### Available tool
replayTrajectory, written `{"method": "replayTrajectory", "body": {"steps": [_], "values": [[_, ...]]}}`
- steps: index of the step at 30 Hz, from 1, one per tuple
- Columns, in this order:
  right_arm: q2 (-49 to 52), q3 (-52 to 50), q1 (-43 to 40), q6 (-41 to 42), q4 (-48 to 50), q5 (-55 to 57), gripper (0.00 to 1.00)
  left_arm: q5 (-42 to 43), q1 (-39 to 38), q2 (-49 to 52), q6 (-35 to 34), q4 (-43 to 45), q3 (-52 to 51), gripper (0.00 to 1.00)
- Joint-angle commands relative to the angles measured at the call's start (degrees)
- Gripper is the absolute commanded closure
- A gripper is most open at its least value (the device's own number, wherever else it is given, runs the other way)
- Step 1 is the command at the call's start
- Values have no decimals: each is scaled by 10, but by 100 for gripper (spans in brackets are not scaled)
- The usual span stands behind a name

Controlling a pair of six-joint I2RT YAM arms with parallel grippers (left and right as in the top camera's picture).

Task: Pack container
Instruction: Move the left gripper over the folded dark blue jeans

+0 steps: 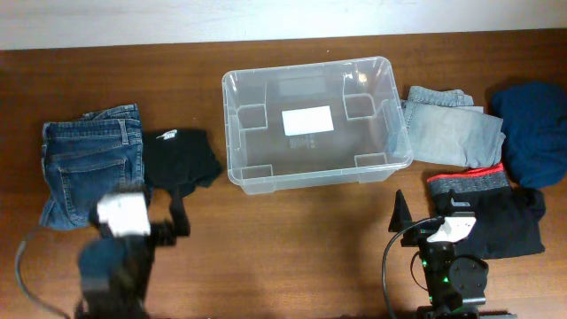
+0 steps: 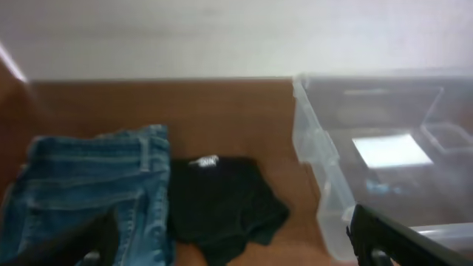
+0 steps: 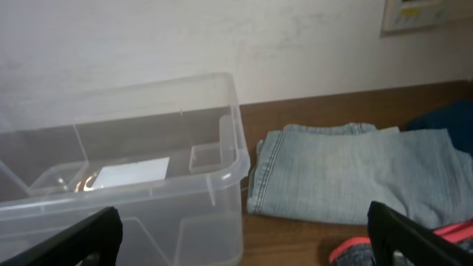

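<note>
Clear plastic rectangular container (image 1: 257,146) sits empty between folded garments (image 1: 84,159), reachable; left gripper (image 2: 236,251) and right gripper (image 3: 244,244) fingers wide, empty.

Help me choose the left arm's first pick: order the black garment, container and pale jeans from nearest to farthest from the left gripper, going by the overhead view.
From the left gripper:
1. Black garment, just ahead of it.
2. Container, mid-table.
3. Pale jeans, beyond the container's right side.

A dark brown wooden table (image 1: 310,252) runs up to a plain off-white wall (image 3: 148,44), evenly lit. A pale framed panel (image 3: 425,15) sits at the upper right.
</note>
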Motion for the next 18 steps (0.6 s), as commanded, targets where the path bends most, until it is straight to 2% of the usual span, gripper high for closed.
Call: {"method": "replayTrajectory", "body": {"steps": [1, 4, 9, 12, 15, 18], "values": [[-4, -3, -3, -4, -4, 0, 2, 43, 6, 179, 23, -42, 124, 1], [-4, -3, -3, -4, -4, 0, 2, 42, 20, 320, 52, -113, 257, 0], [-4, -3, -3, -4, -4, 0, 2, 41, 28, 475, 56, -202, 426, 1], [-4, -3, -3, -4, -4, 0, 1, 33, 28, 521, 56, -200, 466, 1], [-4, -3, -3, -4, -4, 0, 2, -27, 35, 540, 55, -194, 473, 1], [-4, -3, -3, -4, -4, 0, 2, -116, 56, 551, 12, -208, 473, 0]]}}
